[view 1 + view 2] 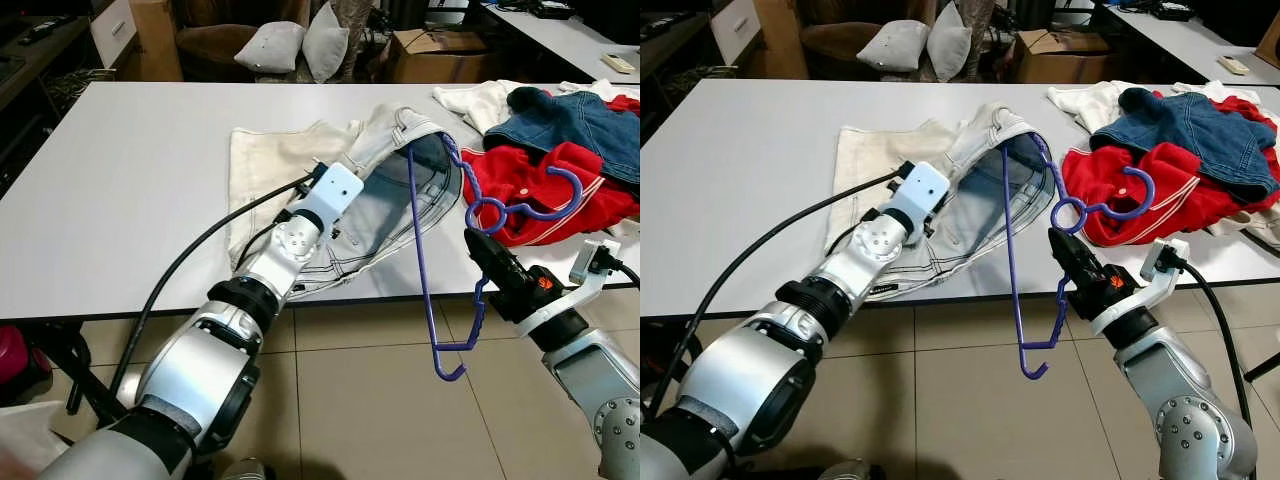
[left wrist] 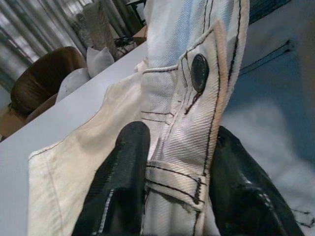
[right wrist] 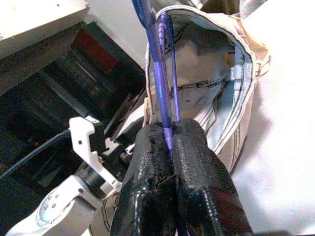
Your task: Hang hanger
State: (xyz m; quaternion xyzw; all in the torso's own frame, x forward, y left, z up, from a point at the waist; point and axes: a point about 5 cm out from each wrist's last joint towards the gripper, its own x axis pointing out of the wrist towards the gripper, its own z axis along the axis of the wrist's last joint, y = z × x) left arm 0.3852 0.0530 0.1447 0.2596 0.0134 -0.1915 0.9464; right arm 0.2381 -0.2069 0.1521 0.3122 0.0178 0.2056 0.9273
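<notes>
right pincer (image 3: 170, 142) gripping hanger (image 1: 425, 250), partly inside jeans (image 1: 385, 215)

A lived-in room of a home or informal workspace is suggested. A large white table (image 1: 150, 190) is set on a beige tiled floor (image 1: 360, 400), and clothes are heaped on it (image 1: 570, 150). Behind it, a brown armchair with grey cushions (image 1: 270, 45), cardboard boxes (image 1: 430, 55) and a second table (image 1: 570, 35) are seen.

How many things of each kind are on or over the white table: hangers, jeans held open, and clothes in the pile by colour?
Purple hanger: 1
Pale jeans: 1
Red garment: 1
Blue denim garment: 1
White garment: 1
Total: 5
</notes>
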